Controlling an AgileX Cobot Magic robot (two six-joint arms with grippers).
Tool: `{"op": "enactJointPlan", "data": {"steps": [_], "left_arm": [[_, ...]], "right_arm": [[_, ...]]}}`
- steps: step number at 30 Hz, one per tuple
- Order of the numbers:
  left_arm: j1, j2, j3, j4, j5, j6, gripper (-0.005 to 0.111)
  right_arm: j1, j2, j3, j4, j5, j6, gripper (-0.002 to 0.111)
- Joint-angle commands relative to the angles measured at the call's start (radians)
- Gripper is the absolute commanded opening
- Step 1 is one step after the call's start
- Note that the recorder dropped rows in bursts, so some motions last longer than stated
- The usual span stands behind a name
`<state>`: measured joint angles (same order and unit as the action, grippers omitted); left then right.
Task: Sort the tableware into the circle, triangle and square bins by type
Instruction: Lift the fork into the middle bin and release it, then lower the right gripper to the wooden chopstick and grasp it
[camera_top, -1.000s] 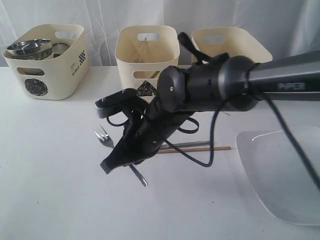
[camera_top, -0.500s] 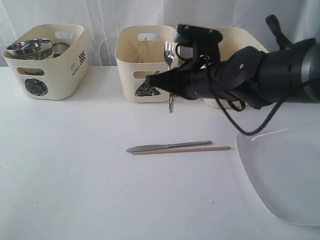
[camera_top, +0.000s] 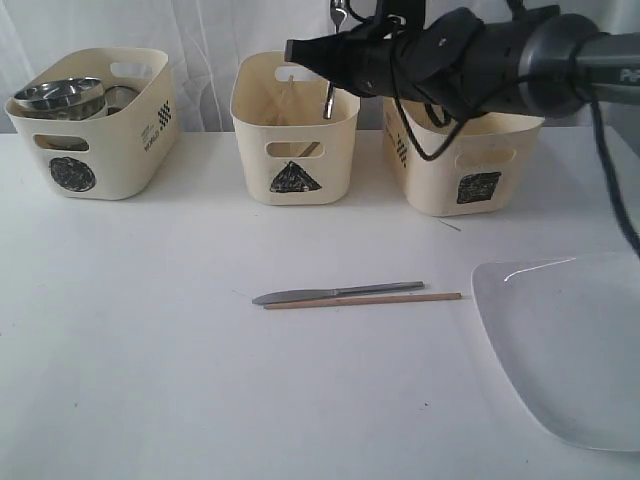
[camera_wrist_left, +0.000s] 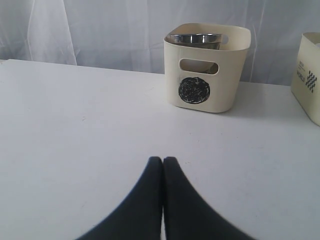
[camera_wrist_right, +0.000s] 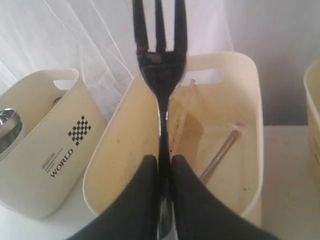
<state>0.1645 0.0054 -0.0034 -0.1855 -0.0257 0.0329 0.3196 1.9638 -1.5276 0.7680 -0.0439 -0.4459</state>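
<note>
The right gripper (camera_wrist_right: 164, 162) was clamped tight on the fork (camera_wrist_right: 160, 60), and what a clear look at it from the wrist: both black fingers (camera_wrist_right: 145, 190) pinched the handle, tines pointing up and away. It hung right over the triangle bin (camera_top: 255, 130), the middle one of three along the back of the table (camera_top: 150, 350), with the handle's lower end dipping just inside the rim. Down in that bin lay a wooden chopstick (camera_wrist_right: 182, 112) and a slim steel handle (camera_wrist_right: 220, 150), though which utensil that was could not be made out. Over on the left, the circle bin (camera_top: 110, 140) carried a steel bowl (camera_top: 60, 95) stacked with other steel pieces. The square bin (camera_top: 440, 170) stood on the right, partly behind the arm. Out on the open table, the knife (camera_top: 335, 293) and a second chopstick (camera_top: 365, 299) lay side by side, just about touching, and the large white plate (camera_top: 570, 350) sat at the near right corner. The left gripper (camera_wrist_left: 163, 162) was pressed shut on nothing, well above bare tabletop, facing the circle bin.
</note>
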Motion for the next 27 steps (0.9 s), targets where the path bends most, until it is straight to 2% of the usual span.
{"op": "enactJointPlan", "data": {"steps": [1, 9, 12, 16, 18, 23, 27], "left_arm": [[0.002, -0.005, 0.003, -0.007, -0.003, -0.003, 0.0], [0.002, -0.005, 0.003, -0.007, -0.003, -0.003, 0.0], [0.002, -0.005, 0.003, -0.007, -0.003, -0.003, 0.0], [0.002, -0.005, 0.003, -0.007, -0.003, -0.003, 0.0], [0.002, -0.005, 0.003, -0.007, -0.003, -0.003, 0.0], [0.002, -0.005, 0.003, -0.007, -0.003, -0.003, 0.0], [0.002, -0.005, 0.003, -0.007, -0.003, -0.003, 0.0]], "right_arm": [[-0.012, 0.109, -0.164, -0.014, 0.05, -0.014, 0.0], [-0.012, 0.209, -0.3, -0.028, 0.044, -0.101, 0.002], [-0.012, 0.222, -0.31, -0.028, 0.037, -0.101, 0.012], [-0.012, 0.222, -0.311, -0.028, 0.066, -0.101, 0.034], [-0.012, 0.214, -0.311, -0.044, 0.1, -0.101, 0.041], [-0.018, 0.147, -0.258, -0.129, 0.148, -0.103, 0.043], [-0.037, 0.041, -0.152, -0.27, 0.206, -0.107, 0.043]]}}
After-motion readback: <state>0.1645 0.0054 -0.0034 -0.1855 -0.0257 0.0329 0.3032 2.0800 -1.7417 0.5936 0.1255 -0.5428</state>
